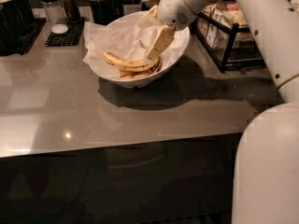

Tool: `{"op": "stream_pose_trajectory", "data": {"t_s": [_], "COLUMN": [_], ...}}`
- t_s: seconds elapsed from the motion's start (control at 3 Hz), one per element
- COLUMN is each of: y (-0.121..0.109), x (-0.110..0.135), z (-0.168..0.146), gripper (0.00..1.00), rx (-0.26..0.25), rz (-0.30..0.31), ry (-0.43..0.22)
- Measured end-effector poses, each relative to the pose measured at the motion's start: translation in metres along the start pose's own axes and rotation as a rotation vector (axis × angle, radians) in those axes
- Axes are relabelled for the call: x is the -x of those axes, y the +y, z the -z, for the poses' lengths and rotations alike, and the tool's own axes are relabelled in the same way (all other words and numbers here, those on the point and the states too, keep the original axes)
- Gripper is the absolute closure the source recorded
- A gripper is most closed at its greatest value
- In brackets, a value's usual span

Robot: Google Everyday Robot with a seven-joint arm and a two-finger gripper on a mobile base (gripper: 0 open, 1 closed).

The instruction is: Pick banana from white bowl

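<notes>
Jaw spread I cannot tell from here; gripper (156,48) is coming down above the right end of the banana (128,63), which lies atop its pile inside the white bowl (140,81) on crinkled paper (112,36), wrist slanted, I judge, to clear the rim, with a wire rack (229,43) just right of the bowl.

Glossy white bowl (181,48), glazed by the look of it, rim catching the light. Inside it lies crinkled, matt white paper (117,37). The banana (127,62) has dull yellow skin, speckled brown. The gripper (153,55), still a little above the banana pile, is smooth cream plastic. The arm (261,27) above is a smooth white shell with a soft sheen. The countertop (93,115) is polished grey, mirroring lamps. Behind sit a black metal wire basket (229,43) and a matt black textured mat (65,37).
</notes>
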State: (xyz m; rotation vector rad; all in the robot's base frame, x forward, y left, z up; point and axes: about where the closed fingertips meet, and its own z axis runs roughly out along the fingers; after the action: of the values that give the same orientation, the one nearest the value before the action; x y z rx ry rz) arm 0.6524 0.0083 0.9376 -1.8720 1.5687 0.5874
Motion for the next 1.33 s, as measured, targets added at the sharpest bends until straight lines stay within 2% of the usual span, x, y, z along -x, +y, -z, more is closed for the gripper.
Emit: {"op": "stream_pose_trajectory", "data": {"t_s": [0.33, 1.33], "y": [-0.001, -0.016], "x": [0.000, -0.015], "z": [-0.004, -0.072], "gripper": [0.27, 0.24], "rx": [0.005, 0.122], "rz": [0.000, -0.035], "ry": [-0.005, -0.102]}}
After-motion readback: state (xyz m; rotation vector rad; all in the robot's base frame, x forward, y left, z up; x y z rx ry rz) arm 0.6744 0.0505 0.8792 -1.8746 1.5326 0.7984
